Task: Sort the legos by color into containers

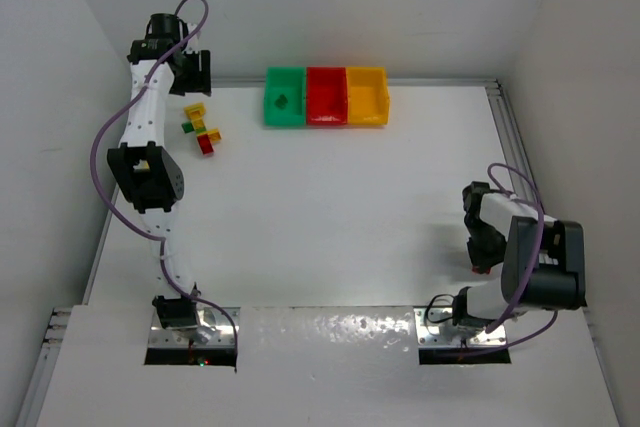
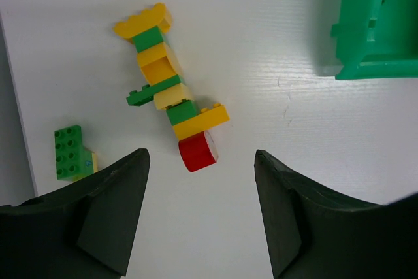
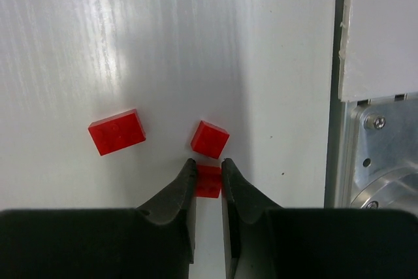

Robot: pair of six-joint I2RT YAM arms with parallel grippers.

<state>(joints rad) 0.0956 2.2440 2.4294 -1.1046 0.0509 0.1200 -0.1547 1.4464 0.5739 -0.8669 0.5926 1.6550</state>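
In the right wrist view my right gripper (image 3: 209, 169) is shut on a small red lego (image 3: 208, 184) lying on the table, its tips touching both sides. Two more red legos (image 3: 117, 131) (image 3: 209, 139) lie just ahead. The left gripper (image 2: 201, 174) hangs open above a joined string of yellow, green and red legos (image 2: 166, 89), with its red end piece (image 2: 198, 151) just ahead of the fingertips. A green lego (image 2: 69, 152) lies to the left. The green (image 1: 284, 97), red (image 1: 326, 95) and yellow (image 1: 367, 95) containers stand in a row at the back.
A green piece lies inside the green container (image 2: 369, 24). The right arm (image 1: 530, 257) is folded low near the table's right rail (image 1: 508, 137). A metal bracket (image 3: 382, 155) shows at the right edge of the right wrist view. White walls close in three sides.
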